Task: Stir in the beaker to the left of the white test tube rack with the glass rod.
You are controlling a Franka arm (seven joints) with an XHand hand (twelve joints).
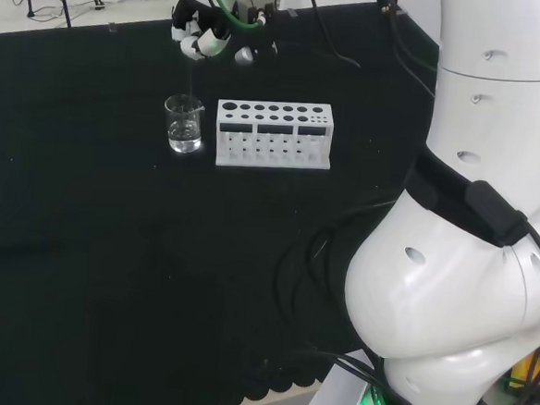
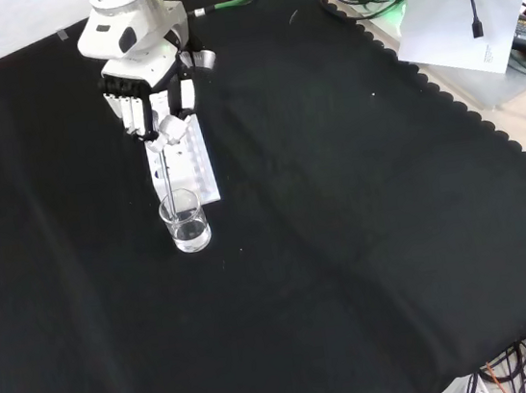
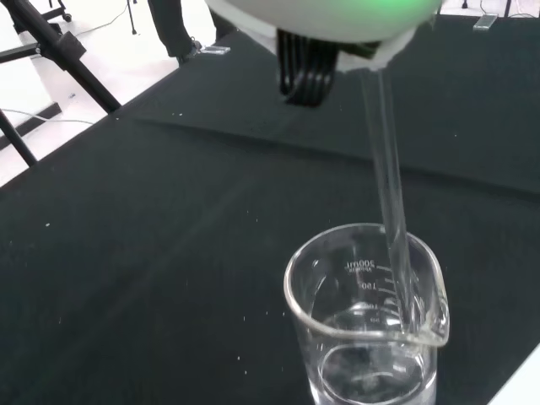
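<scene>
My hand (image 2: 155,94) hangs above the beaker (image 2: 185,222), fingers (image 2: 140,111) curled round the top of the glass rod (image 3: 390,202). The rod's lower end dips into the beaker's clear liquid, just beside the white rack (image 1: 274,133).

— What stands closest to the wrist camera?

— A clear beaker (image 3: 367,325) on the black cloth (image 3: 152,253), with clear liquid (image 3: 371,371) in its lower part and printed graduation marks on its wall.

— And the glass rod (image 3: 390,202)?

— It slants down from the blurred white underside of the hand (image 3: 325,17) and passes inside the beaker's rim, close to the pouring lip. Its lower end reaches the liquid.

— Anything beyond?

— Past the cloth's edge lies a pale floor with dark stand legs (image 3: 59,51).
</scene>
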